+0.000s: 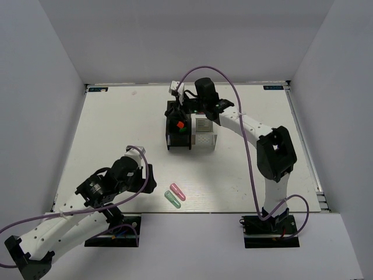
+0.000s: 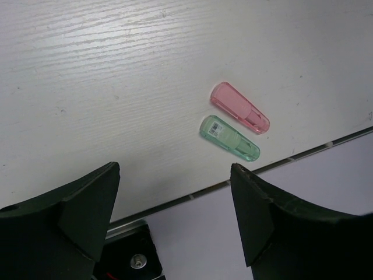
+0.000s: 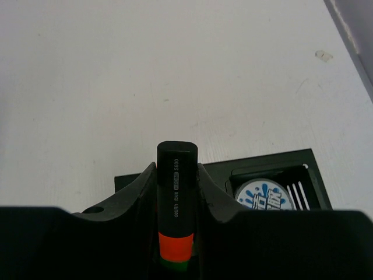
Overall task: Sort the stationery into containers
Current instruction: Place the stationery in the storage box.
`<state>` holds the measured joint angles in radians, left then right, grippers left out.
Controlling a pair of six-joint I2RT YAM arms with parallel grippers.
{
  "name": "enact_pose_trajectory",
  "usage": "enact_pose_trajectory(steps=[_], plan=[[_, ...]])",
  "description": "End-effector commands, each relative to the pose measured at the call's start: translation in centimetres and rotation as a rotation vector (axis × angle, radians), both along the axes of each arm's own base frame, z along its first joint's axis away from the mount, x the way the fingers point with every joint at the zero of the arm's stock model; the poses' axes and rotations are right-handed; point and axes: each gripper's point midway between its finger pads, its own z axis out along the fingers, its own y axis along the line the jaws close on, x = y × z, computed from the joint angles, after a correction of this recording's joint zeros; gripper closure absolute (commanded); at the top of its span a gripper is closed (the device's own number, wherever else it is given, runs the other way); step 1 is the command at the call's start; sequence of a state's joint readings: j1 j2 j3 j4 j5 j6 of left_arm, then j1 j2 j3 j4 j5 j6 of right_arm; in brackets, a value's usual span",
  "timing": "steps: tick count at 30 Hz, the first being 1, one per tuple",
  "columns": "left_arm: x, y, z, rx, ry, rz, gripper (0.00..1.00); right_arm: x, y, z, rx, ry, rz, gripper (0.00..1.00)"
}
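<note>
Pink capsule (image 2: 240, 108) and green capsule (image 2: 229, 137) lie parallel, axes diagonal, just ahead-right of wide-open left gripper (image 2: 175, 172); distant right gripper (image 3: 176, 169) pinches orange-capped marker (image 3: 176, 204).

Robotics lab test cell: boxed in, wired up, camera overhead.

We're looking down on a white table (image 1: 116, 134) shut in on its left, far and right sides by plain white panels (image 1: 192, 35), a bare enclosure. At the table's near edge, two white-and-black robot arms, the left arm (image 1: 64, 230) and the right arm (image 1: 247, 125), sit bolted on black base plates (image 1: 271, 233). Purple cables (image 1: 252, 163) loop loose off both. Small printed tags (image 1: 99, 89) mark the table's far corners, and a metal rail (image 1: 303, 146) runs down the table's right edge. Test-rig kit all round.
</note>
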<state>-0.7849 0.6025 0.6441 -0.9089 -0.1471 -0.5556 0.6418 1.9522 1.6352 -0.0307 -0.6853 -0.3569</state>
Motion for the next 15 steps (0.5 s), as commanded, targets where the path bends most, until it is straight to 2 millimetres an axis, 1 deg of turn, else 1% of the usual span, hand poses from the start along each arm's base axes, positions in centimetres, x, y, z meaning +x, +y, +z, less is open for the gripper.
enact_pose_trajectory(steps=[1, 2, 3, 4, 5, 6, 7, 8, 9, 10, 11, 12, 13, 14, 15], plan=[[0.5, -1.1, 0.4, -0.031, -0.002, -0.008, 0.14, 0.7, -0.3, -0.9, -0.008, -0.054, 0.002, 0.94], [0.6, -1.2, 0.2, -0.027, 0.009, -0.008, 0.20, 0.7, -0.4, -1.3, -0.015, -0.048, 0.001, 0.88], [0.4, -1.5, 0.0, -0.033, 0.024, -0.018, 0.24, 0.8, -0.4, -1.1, -0.014, -0.051, -0.001, 0.67], [0.6, -2.1, 0.2, -0.056, 0.024, -0.026, 0.30, 0.7, -0.4, -0.9, -0.010, -0.056, 0.002, 0.55], [0.6, -2.3, -0.3, -0.044, 0.048, -0.027, 0.37, 0.4, -0.7, -1.5, -0.030, -0.036, 0.006, 0.46], [0.5, -2.6, -0.5, -0.049, 0.064, -0.023, 0.55, 0.3, -0.8, -1.1, -0.029, -0.036, 0.001, 0.42], [0.6, -3.0, -0.4, -0.061, 0.066, -0.034, 0.64, 0.1, -0.8, -0.8, -0.022, -0.028, 0.003, 0.41], [0.6, -3.2, -0.9, -0.045, 0.089, -0.038, 0.74, 0.1, -0.9, -0.8, -0.022, -0.019, -0.001, 0.41], [0.5, -3.6, -0.8, -0.053, 0.097, -0.049, 0.88, -0.2, -1.0, 0.0, -0.013, -0.013, -0.005, 0.41], [0.5, -4.1, -0.8, -0.054, 0.108, -0.065, 0.92, -0.5, -1.3, 1.0, -0.001, -0.007, -0.010, 0.44], [0.2, -4.5, -1.3, -0.034, 0.131, -0.091, 0.94, -0.8, -1.4, 1.7, 0.009, 0.004, -0.013, 0.48], [0.3, -4.7, -1.1, -0.029, 0.128, -0.103, 0.94, -1.4, -1.6, 3.2, 0.033, 0.031, -0.021, 0.55], [0.5, -5.1, -1.1, -0.011, 0.132, -0.120, 0.87, -2.2, -2.5, 3.8, 0.023, 0.086, -0.043, 0.84], [0.0, -5.8, -1.5, 0.008, 0.148, -0.171, 0.79, -2.5, -3.0, 5.8, 0.034, 0.080, -0.062, 1.00], [0.0, -6.1, -1.7, 0.026, 0.155, -0.193, 0.67, -2.9, -3.3, 6.4, 0.030, 0.123, -0.090, 1.00]])
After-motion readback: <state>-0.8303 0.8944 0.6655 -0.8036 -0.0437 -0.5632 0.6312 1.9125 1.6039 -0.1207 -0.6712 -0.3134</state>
